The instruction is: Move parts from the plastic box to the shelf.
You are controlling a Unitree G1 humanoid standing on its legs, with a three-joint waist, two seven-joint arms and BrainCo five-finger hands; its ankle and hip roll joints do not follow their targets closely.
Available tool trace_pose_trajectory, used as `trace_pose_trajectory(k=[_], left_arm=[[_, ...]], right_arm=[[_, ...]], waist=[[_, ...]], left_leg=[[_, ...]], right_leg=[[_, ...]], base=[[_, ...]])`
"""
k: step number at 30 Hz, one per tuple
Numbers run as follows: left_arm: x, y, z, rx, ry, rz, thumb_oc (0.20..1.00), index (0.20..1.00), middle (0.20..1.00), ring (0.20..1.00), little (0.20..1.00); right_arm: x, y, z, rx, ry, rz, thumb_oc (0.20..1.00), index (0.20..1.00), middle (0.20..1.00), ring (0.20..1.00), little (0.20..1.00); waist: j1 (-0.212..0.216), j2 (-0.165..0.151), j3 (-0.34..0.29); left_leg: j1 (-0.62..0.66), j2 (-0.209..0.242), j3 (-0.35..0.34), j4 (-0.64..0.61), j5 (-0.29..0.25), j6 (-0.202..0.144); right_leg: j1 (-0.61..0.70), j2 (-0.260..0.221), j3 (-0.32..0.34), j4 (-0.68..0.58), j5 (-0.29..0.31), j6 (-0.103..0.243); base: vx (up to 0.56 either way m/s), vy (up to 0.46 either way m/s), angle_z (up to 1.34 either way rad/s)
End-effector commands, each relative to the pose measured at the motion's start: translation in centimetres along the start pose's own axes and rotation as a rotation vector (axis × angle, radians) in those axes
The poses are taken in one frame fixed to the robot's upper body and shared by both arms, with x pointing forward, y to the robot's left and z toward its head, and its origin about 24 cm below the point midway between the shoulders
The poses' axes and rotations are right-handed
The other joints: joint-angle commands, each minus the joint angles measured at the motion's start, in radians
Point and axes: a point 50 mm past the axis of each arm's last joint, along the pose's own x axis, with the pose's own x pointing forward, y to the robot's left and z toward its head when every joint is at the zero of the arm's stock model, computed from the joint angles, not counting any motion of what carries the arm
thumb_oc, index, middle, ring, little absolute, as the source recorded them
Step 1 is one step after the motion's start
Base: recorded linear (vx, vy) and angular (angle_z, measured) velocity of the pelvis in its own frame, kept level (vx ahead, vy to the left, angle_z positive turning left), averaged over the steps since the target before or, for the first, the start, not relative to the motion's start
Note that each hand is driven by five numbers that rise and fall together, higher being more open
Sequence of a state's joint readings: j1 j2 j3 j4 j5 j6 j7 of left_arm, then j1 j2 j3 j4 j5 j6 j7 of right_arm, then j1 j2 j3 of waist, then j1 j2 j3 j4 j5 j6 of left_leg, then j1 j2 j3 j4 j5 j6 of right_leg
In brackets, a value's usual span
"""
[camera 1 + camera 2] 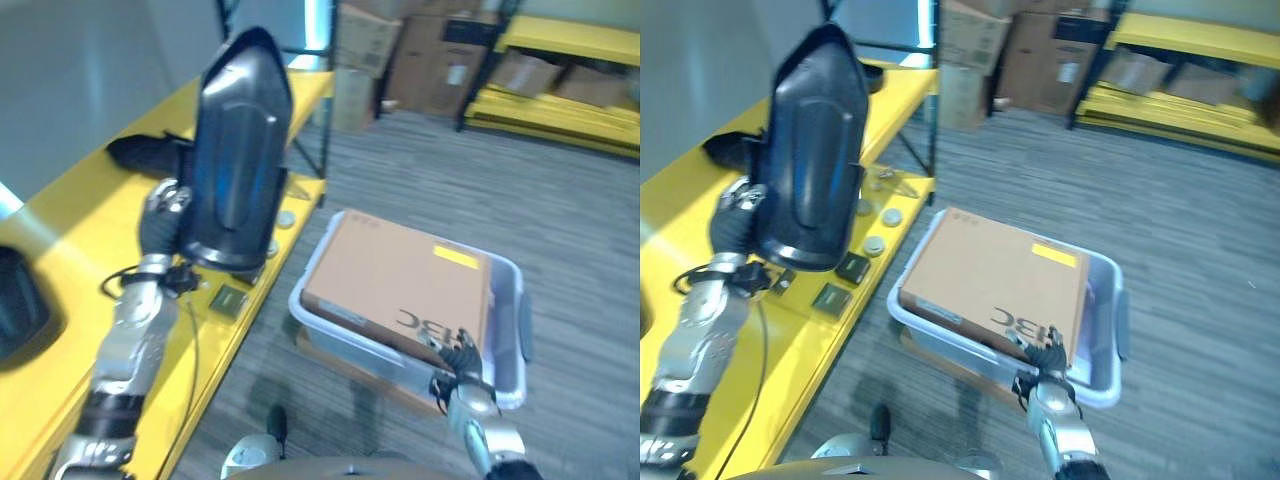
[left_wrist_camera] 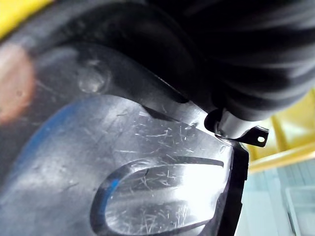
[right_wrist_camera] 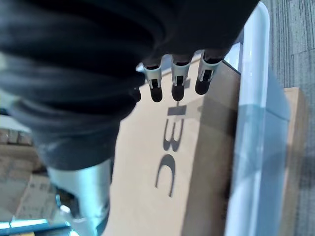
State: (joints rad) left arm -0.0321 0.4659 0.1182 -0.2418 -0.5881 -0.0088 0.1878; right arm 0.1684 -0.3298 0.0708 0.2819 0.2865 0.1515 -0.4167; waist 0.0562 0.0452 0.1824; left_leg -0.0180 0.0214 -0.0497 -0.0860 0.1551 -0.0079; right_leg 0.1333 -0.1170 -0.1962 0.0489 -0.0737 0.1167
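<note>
A large glossy black plastic part [image 1: 235,150] stands upright over the yellow shelf [image 1: 70,240]. My left hand [image 1: 160,215] grips its lower left edge from behind, and the left wrist view shows the part's scratched surface [image 2: 147,162] right against the hand. On the floor to the right is the pale plastic box [image 1: 512,275], with a flat cardboard box [image 1: 400,275] lying across it. My right hand [image 1: 458,360] hovers above the cardboard's near corner by the rim, and its fingers [image 3: 179,81] are open above the cardboard.
Small parts [image 1: 230,300] lie near the shelf's front edge. Another black part [image 1: 140,150] lies further back, and a dark object [image 1: 20,300] sits at the far left. A dark upright post [image 1: 325,100] stands at the shelf's corner. Stacked cartons [image 1: 420,50] and yellow racks [image 1: 560,90] line the back.
</note>
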Motion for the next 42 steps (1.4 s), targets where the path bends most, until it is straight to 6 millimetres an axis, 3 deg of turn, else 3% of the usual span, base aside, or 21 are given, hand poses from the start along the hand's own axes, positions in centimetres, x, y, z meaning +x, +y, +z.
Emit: trace_pose_trajectory(k=[1,5,7,9,10,11,12,14,15,18,22,28,31,33,34,37,38,40,41,42], left_arm=[[-0.5,0.7,4.6,-0.043,-0.276,-0.043,0.200,0.200,0.200,0.200,0.200],[-2.4,2.6,5.6,-0.061,-0.334,0.026,0.200,0.200,0.200,0.200,0.200],[-3.1,3.3,6.2,-0.063,-0.361,0.041,0.200,0.200,0.200,0.200,0.200],[-3.4,3.4,6.4,-0.082,-0.375,0.018,0.200,0.200,0.200,0.200,0.200],[-3.4,3.3,6.4,-0.086,-0.376,0.005,0.200,0.200,0.200,0.200,0.200],[-3.4,3.3,6.4,-0.086,-0.375,0.005,0.200,0.200,0.200,0.200,0.200],[-3.4,2.8,6.2,-0.082,-0.379,-0.019,0.200,0.200,0.200,0.200,0.200],[-3.3,2.5,5.9,-0.086,-0.378,-0.029,0.200,0.200,0.200,0.200,0.200],[-3.2,2.2,5.8,-0.090,-0.384,-0.017,0.200,0.200,0.200,0.200,0.200],[-3.1,2.1,5.9,-0.078,-0.394,0.026,0.200,0.200,0.200,0.200,0.200],[-3.1,2.1,5.8,-0.061,-0.372,0.019,0.200,0.200,0.200,0.200,0.200],[-2.8,2.4,5.5,-0.047,-0.339,0.018,0.200,0.200,0.200,0.200,0.200],[-2.3,2.2,5.3,-0.048,-0.321,0.003,0.200,0.200,0.200,0.200,0.200],[-1.7,1.8,5.1,-0.041,-0.311,-0.010,0.200,0.200,0.200,0.200,0.200],[-1.0,1.2,4.9,-0.030,-0.304,-0.019,0.200,0.200,0.200,0.200,0.200],[-0.5,0.6,4.5,-0.033,-0.290,-0.019,0.200,0.200,0.200,0.200,0.200],[-0.3,0.2,4.4,-0.034,-0.282,-0.016,0.200,0.200,0.200,0.200,0.200],[-0.1,-0.2,4.1,-0.037,-0.272,-0.025,0.200,0.200,0.200,0.200,0.200],[0.0,-0.5,4.1,-0.041,-0.267,-0.031,0.200,0.200,0.200,0.200,0.200],[0.1,-1.0,4.0,-0.048,-0.267,-0.043,0.200,0.200,0.200,0.200,0.200]], right_arm=[[1.0,-0.4,2.2,-0.096,-0.119,0.014,1.000,1.000,1.000,1.000,1.000],[0.7,-0.3,0.7,-0.311,-0.085,0.090,1.000,1.000,1.000,1.000,1.000],[0.5,0.0,-0.5,-0.420,-0.046,0.128,1.000,1.000,1.000,1.000,1.000],[0.2,-0.1,-1.6,-0.517,-0.025,0.148,1.000,1.000,1.000,1.000,1.000],[-0.3,-0.4,-2.9,-0.625,0.005,0.165,1.000,1.000,1.000,1.000,1.000],[-0.3,-0.3,-2.9,-0.627,0.005,0.165,1.000,1.000,1.000,1.000,1.000],[-0.7,-1.1,-4.5,-0.714,0.068,0.147,1.000,1.000,1.000,1.000,1.000],[-0.8,-1.4,-5.2,-0.771,0.089,0.141,1.000,1.000,1.000,1.000,1.000],[-0.7,-1.6,-5.7,-0.855,0.094,0.154,1.000,1.000,1.000,1.000,1.000],[-0.2,-1.5,-6.5,-0.979,0.130,0.190,1.000,1.000,1.000,1.000,1.000],[-0.4,-1.5,-7.6,-1.045,0.220,0.228,1.000,1.000,1.000,1.000,1.000],[-1.2,-0.9,-10.1,-1.065,0.373,0.282,1.000,1.000,1.000,1.000,1.000],[-1.6,-0.5,-11.0,-1.003,0.429,0.280,1.000,1.000,1.000,1.000,1.000],[-1.9,-0.5,-11.7,-0.952,0.465,0.270,1.000,1.000,1.000,1.000,1.000],[-2.2,-0.8,-12.3,-0.906,0.480,0.257,1.000,1.000,1.000,1.000,1.000],[-2.3,-1.1,-12.6,-0.867,0.487,0.246,1.000,1.000,1.000,1.000,1.000],[-2.1,-1.1,-12.6,-0.844,0.488,0.249,1.000,1.000,1.000,1.000,1.000],[-1.9,-1.2,-12.5,-0.836,0.485,0.255,1.000,1.000,1.000,1.000,1.000],[-1.8,-1.2,-12.5,-0.840,0.483,0.261,1.000,1.000,1.000,1.000,1.000],[-1.8,-1.2,-12.6,-0.835,0.482,0.262,1.000,1.000,1.000,1.000,1.000]], waist=[[0.067,-0.010,0.008],[0.120,-0.014,0.031],[0.142,-0.016,0.042],[0.140,-0.018,0.048],[0.123,-0.024,0.050],[0.122,-0.024,0.049],[0.094,-0.026,0.054],[0.075,-0.031,0.054],[0.065,-0.040,0.053],[0.088,-0.045,0.052],[0.104,-0.045,0.037],[0.135,-0.039,0.013],[0.145,-0.040,0.012],[0.135,-0.035,0.016],[0.113,-0.026,0.030],[0.074,-0.012,0.058],[0.041,-0.005,0.078],[0.020,-0.009,0.089],[0.006,-0.011,0.096],[-0.006,-0.024,0.103]], left_leg=[[0.029,0.010,0.002,0.028,-0.082,-0.041],[-0.017,0.015,-0.042,0.039,-0.056,-0.076],[-0.043,0.031,-0.032,0.047,-0.043,-0.094],[-0.070,0.070,0.059,0.056,-0.023,-0.110],[-0.076,0.107,0.173,0.048,-0.011,-0.135],[-0.076,0.107,0.172,0.047,-0.010,-0.135],[-0.082,0.148,0.327,0.065,0.026,-0.152],[-0.069,0.166,0.402,0.084,0.022,-0.150],[-0.050,0.163,0.443,0.100,-0.008,-0.135],[-0.053,0.130,0.392,0.115,-0.038,-0.123],[-0.034,0.114,0.408,0.092,-0.048,-0.115],[0.004,0.043,0.373,0.078,-0.108,-0.057],[0.007,0.000,0.360,0.084,-0.141,-0.017],[0.011,-0.025,0.356,0.082,-0.160,0.017],[0.016,-0.053,0.346,0.086,-0.185,0.054],[0.051,-0.079,0.326,0.076,-0.211,0.085],[0.088,-0.088,0.304,0.051,-0.217,0.084],[0.107,-0.089,0.281,0.033,-0.219,0.076],[0.117,-0.085,0.261,0.023,-0.220,0.069],[0.108,-0.081,0.240,0.028,-0.208,0.059]], right_leg=[[-0.026,0.016,-0.096,0.040,-0.010,-0.009],[-0.015,0.033,-0.133,0.041,-0.029,-0.029],[-0.013,0.036,-0.170,0.049,-0.038,-0.033],[-0.006,0.038,-0.233,0.049,-0.040,-0.036],[0.014,0.041,-0.274,0.041,-0.047,-0.028],[0.015,0.042,-0.275,0.040,-0.046,-0.028],[0.026,0.042,-0.338,0.039,-0.031,-0.024],[0.029,0.040,-0.370,0.043,-0.026,-0.024],[0.024,0.032,-0.382,0.046,-0.017,-0.023],[0.027,0.019,-0.360,0.035,-0.010,-0.015],[0.048,0.012,-0.377,0.018,-0.010,-0.009],[0.052,-0.023,-0.378,0.055,-0.028,0.017],[0.045,-0.051,-0.374,0.149,-0.063,0.037],[0.011,-0.104,-0.360,0.298,-0.029,0.064],[-0.060,-0.162,-0.318,0.500,0.004,0.084],[-0.215,-0.195,-0.225,0.709,0.060,0.105],[-0.307,-0.165,-0.161,0.716,0.080,0.103],[-0.330,-0.113,-0.120,0.615,0.092,0.099],[-0.327,-0.075,-0.107,0.518,0.099,0.097],[-0.322,-0.019,-0.089,0.319,0.127,0.078]], base=[[-0.14,-0.074,1.26],[-0.13,-0.074,0.66],[-0.16,-0.093,0.51],[-0.09,-0.093,0.96],[-0.01,-0.064,1.62],[-0.03,-0.041,1.89],[-0.04,0.012,1.26],[-0.04,0.074,1.07],[-0.03,0.160,1.38],[0.03,0.184,0.54],[0.14,0.191,0.15],[0.17,0.230,0.21],[0.15,0.223,0.15],[0.15,0.293,0.22],[0.17,0.352,0.31],[0.08,0.188,0.37],[0.05,0.019,0.40],[0.06,-0.105,0.46],[0.03,-0.256,0.59],[0.09,-0.338,0.82]])
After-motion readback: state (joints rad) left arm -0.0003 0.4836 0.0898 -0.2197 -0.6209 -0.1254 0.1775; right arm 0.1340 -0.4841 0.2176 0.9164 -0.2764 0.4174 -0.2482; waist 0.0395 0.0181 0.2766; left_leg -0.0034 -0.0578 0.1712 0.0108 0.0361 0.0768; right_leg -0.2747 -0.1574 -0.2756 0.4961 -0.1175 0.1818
